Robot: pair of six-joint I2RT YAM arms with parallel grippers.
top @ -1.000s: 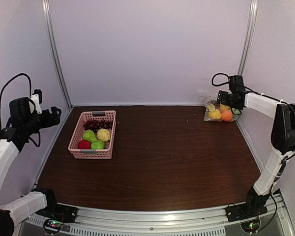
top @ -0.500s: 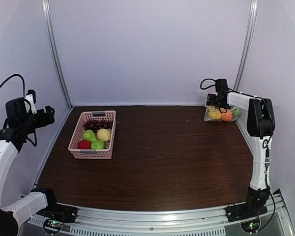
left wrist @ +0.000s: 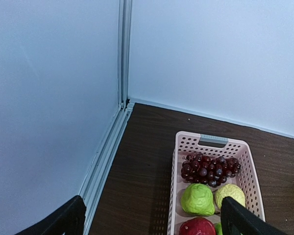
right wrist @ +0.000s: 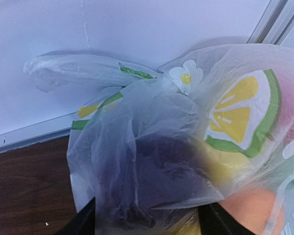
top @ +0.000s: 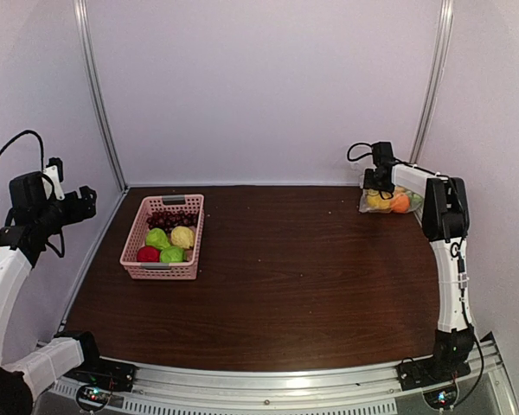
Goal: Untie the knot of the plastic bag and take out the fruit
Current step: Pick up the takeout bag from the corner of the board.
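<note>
We see the dark wooden bench [top: 285, 277] running from the arms' bases to the back wall; the left arm [top: 4, 268] is raised off the bench's left edge, and the right arm [top: 454, 277] stands tall and reaches into the far right corner. A pink basket [top: 131, 238] sits on the left half of the bench, well apart from both arms; it holds grapes [top: 171, 220], two green fruits, a pale yellow one and a red one.

The bag [top: 387, 201] lies in the far right corner against the wall; through its clear film we make out the fruit [top: 401, 204], an orange beside a yellow piece, and the right wrist view adds a dark rounded shape in the middle. The bag is closed and the fruit is inside it.

The left pincer [left wrist: 152, 199] is wide open and holds nothing; it hangs above the bench, facing the basket. The right pincer [right wrist: 149, 205] is partly open and closing, one finger on either side of the bag's lower part; we cannot tell whether the fingers touch the film.

The knot [right wrist: 154, 83] sits at the top of the bag, just left of a small printed flower [right wrist: 186, 76]; a loose loop trails left from it along the wall.
</note>
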